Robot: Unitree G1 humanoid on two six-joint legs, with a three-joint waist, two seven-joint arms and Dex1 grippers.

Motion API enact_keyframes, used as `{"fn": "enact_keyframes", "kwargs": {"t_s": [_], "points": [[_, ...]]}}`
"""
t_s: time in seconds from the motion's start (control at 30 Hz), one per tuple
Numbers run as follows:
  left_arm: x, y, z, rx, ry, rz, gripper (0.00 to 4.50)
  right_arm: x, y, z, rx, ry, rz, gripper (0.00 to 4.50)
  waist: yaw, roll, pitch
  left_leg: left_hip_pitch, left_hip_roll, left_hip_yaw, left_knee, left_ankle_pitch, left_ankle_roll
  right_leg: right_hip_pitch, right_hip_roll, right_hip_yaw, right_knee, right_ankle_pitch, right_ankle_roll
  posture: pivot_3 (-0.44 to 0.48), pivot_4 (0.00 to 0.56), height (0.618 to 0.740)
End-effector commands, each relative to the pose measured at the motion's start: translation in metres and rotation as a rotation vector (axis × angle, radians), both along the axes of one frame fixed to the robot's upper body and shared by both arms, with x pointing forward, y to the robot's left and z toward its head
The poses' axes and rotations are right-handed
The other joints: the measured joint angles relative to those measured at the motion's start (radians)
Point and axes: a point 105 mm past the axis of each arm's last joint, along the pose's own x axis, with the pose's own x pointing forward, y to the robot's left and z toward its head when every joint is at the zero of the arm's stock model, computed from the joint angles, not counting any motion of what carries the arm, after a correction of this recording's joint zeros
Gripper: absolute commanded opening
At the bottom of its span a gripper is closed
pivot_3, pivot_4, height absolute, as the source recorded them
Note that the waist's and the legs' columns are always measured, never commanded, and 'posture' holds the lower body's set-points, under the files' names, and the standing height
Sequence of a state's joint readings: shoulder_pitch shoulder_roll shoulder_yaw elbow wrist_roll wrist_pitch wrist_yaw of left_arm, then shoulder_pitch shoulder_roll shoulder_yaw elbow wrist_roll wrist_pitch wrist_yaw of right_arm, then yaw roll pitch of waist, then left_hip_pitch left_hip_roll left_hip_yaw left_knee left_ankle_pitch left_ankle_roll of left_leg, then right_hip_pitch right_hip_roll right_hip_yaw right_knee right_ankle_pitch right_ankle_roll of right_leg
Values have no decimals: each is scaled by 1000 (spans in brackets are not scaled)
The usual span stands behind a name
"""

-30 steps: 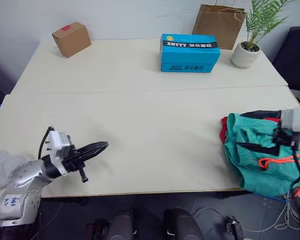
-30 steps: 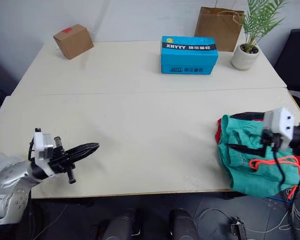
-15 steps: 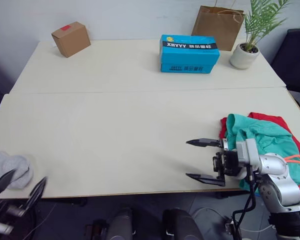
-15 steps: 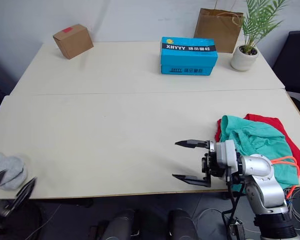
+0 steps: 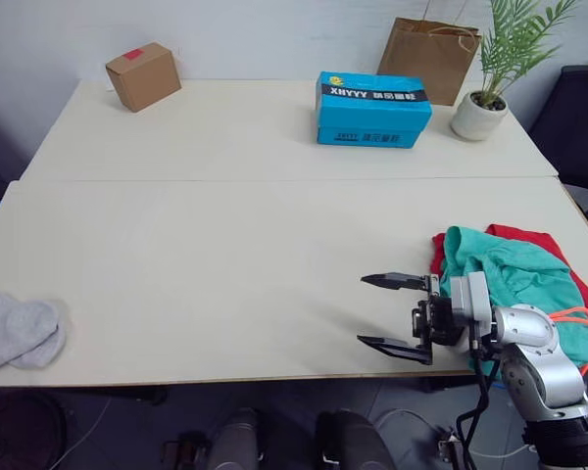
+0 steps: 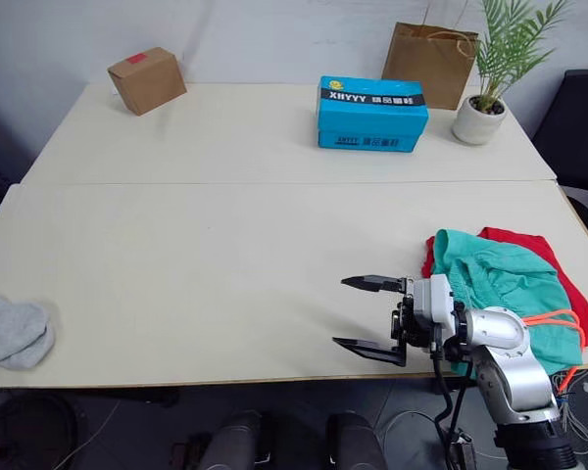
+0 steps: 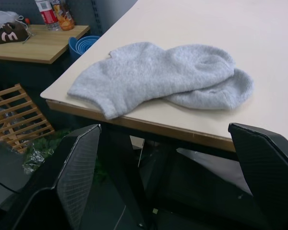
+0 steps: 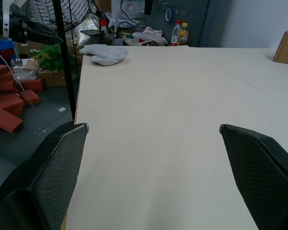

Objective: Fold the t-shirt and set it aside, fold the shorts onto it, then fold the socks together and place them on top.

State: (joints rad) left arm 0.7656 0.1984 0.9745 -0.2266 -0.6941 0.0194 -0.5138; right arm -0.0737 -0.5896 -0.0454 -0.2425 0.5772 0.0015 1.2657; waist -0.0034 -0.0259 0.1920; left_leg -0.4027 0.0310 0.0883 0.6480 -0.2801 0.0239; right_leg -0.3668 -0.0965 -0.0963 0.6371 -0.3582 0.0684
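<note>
Both tools spread wide and empty over the pale beige counter.

The right tool hovers just beside the crumpled teal-green cloth shorts, which lie heaped on the plain bright red cloth t-shirt at the counter's near right edge. The left tool points at the pair of soft light grey socks, overlapping at the counter's near left corner, well apart from the shorts.

On the pale surface, light grey soft socks lie at 8 o'clock; teal-green cloth shorts cover the red cloth t-shirt at 4 o'clock, beside the right end effector, fingers spread.
</note>
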Motion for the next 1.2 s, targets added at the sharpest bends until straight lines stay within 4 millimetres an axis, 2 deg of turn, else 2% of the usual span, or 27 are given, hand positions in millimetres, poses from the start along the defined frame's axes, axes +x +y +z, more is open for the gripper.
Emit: {"fn": "enact_keyframes", "kwargs": {"t_s": [0.03,0.23,0.33,0.47,0.67,0.77,0.9,1.03,1.1,1.17,1.2], "points": [[6,7,7,4,23,9,4474,-14,3,4,-4,-38,54,4500,2,0,0,0,0,0,0,0,0,0,0,0,0,0,0,0,150,740],[60,-4,29,60,82,-152,4474,-25,5,11,48,-12,124,4500,2,-1,-1,1,0,0,0,0,0,1,0,1,0,0,0,0,150,740],[82,-10,26,71,197,-232,4474,-28,9,12,55,-4,158,4500,0,0,-1,1,0,0,0,0,0,0,0,1,0,0,0,0,150,740],[97,-2,27,113,280,-208,4474,-28,11,13,61,-6,164,4500,-7,1,-1,1,0,1,-1,-1,-1,0,0,2,1,0,0,0,150,740],[109,-12,17,77,389,-288,4474,-27,12,12,51,-3,161,4500,-12,1,-1,3,0,1,-1,-1,-2,-1,0,2,6,0,1,0,150,740],[107,-19,9,55,479,-330,3919,-26,10,12,47,-2,150,4500,-13,1,-1,4,0,1,-1,-2,-3,-1,0,2,7,0,1,0,150,740],[102,-25,7,39,547,-362,2709,-25,10,12,45,-2,144,4500,-14,2,-1,4,0,1,-2,-2,-4,-1,0,2,7,0,1,0,150,740],[108,-26,7,49,539,-391,1419,-25,10,11,42,5,147,4500,-14,2,-1,4,0,1,-2,-2,-4,-1,0,3,7,0,0,0,150,740],[117,-37,9,45,521,-458,808,-24,9,11,35,7,142,4500,-12,2,-1,4,0,1,-2,-2,-4,-1,0,3,7,0,0,0,150,740],[130,-58,15,44,479,-574,185,-22,7,10,16,7,132,4500,-6,2,-1,4,0,1,-2,-2,-4,-1,-1,3,7,0,0,0,150,740],[136,-67,17,42,467,-619,41,-20,5,10,5,7,126,4500,-3,2,-1,4,0,1,-1,-2,-4,-1,-1,3,6,0,0,0,150,740]]}}
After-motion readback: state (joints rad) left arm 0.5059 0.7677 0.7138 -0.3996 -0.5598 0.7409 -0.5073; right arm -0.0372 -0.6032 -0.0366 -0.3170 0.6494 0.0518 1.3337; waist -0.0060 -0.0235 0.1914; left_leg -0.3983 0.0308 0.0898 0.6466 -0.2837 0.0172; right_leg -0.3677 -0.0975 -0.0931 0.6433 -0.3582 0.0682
